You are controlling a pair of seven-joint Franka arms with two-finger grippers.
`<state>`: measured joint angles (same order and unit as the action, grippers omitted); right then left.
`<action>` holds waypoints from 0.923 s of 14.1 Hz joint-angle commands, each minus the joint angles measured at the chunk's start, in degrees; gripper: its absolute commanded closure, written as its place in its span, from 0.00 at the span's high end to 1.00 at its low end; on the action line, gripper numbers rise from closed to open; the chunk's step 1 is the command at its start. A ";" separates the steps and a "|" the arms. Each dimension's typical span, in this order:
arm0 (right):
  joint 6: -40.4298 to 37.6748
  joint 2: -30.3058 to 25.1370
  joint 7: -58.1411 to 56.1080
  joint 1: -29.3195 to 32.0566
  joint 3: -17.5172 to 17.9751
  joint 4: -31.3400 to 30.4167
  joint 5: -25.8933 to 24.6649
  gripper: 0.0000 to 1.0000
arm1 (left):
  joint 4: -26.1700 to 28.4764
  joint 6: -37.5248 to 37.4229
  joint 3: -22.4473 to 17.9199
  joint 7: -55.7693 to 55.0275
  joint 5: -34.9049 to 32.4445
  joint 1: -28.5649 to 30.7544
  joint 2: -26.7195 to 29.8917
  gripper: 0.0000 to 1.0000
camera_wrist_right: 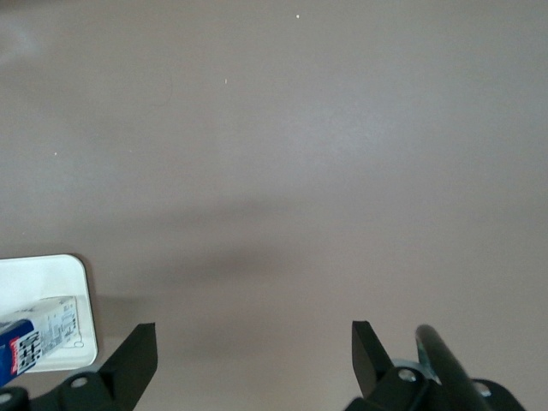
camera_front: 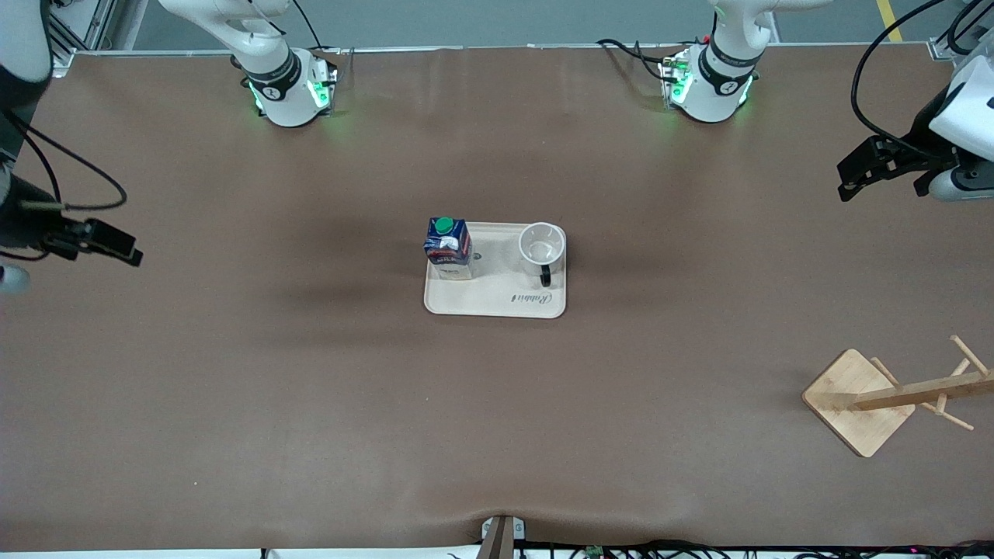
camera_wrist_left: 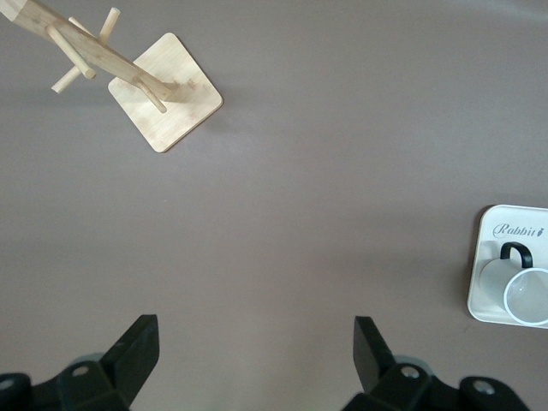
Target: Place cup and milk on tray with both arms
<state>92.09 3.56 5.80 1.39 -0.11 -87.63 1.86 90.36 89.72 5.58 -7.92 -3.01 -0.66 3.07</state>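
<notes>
Already the cup (camera_front: 542, 247) and the milk (camera_front: 448, 248) both stand on the tray (camera_front: 497, 304), which lies flat near the middle of the brown table (camera_front: 311, 373). Upright, the milk shows its green cap on top and occupies the tray corner toward the right arm's end, at the edge farther from the front camera. Beside it, toward the left arm's end of the tray, the cup sits mouth up with its black handle turned toward the front camera, just above the script lettering. The two stand apart, with bare tray between them. Over bare table at the left arm's end hangs the left gripper (camera_front: 848, 180), well apart from the tray; its wrist view shows the black fingers (camera_wrist_left: 137, 351) spread wide with nothing between them, and the cup (camera_wrist_left: 522, 287) on a corner of the tray (camera_wrist_left: 481, 274) farther off. At the right arm's end the right gripper (camera_front: 130, 252) hovers over bare table, its fingers (camera_wrist_right: 137, 360) likewise parted and empty. A wooden rack (camera_front: 862, 400) with pegs stands near the left arm's end, nearer the front camera than the tray.
</notes>
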 commanded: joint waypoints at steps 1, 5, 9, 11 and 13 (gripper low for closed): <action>1.69 -6.63 -0.26 1.69 1.08 -6.68 -0.71 1.00 | 0.44 -0.43 -0.22 0.97 0.64 -0.13 0.97 1.00; 1.43 -6.46 -0.70 1.60 1.26 -5.81 -0.89 1.00 | 0.44 -0.43 -0.22 0.80 0.73 -0.21 1.06 1.00; -0.85 -6.28 -1.05 1.34 1.34 -3.78 -0.80 1.00 | 0.35 -0.87 -0.13 1.06 0.73 -0.30 1.41 1.00; -1.03 -6.28 -1.14 1.77 1.17 -3.78 -0.80 1.00 | -0.18 -0.87 -0.13 1.15 0.73 -0.30 1.32 1.00; -1.03 -6.20 -3.49 1.78 1.08 -3.78 -0.80 1.00 | -1.23 -0.87 -0.22 0.89 0.73 -0.39 0.88 1.00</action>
<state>91.89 -2.20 4.72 1.90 0.14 -91.86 1.79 89.91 89.72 5.63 -7.90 -3.01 -0.83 3.27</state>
